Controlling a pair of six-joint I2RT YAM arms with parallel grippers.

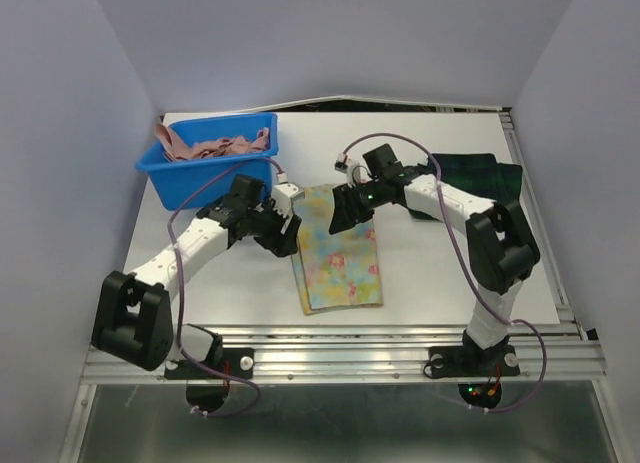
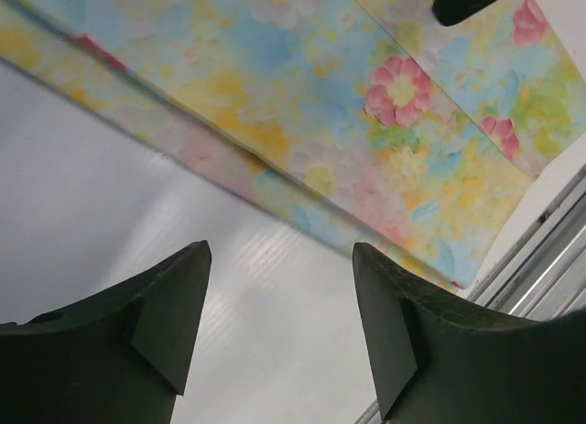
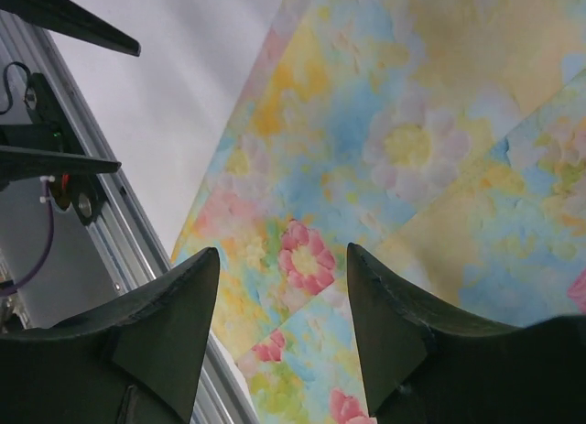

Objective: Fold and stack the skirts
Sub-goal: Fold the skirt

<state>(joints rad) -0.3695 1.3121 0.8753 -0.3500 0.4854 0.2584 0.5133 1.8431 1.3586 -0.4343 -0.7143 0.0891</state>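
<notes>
1. The floral skirt lies folded flat mid-desk. The plaid skirt lies at the far right, behind the right arm.
2. Both look light, soft and limp, and are likely to sag and slide. Pinch an edge or corner through all layers.
3. The left gripper is open and empty over bare desk, just beside the floral skirt's edge.
4. The right gripper is open and empty above the floral cloth.

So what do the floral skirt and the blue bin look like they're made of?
The floral skirt looks like thin matte cloth, possibly cotton: it lies flat with sharp fold edges. The blue bin looks like rigid plastic, faintly glossy, with straight walls.
</notes>
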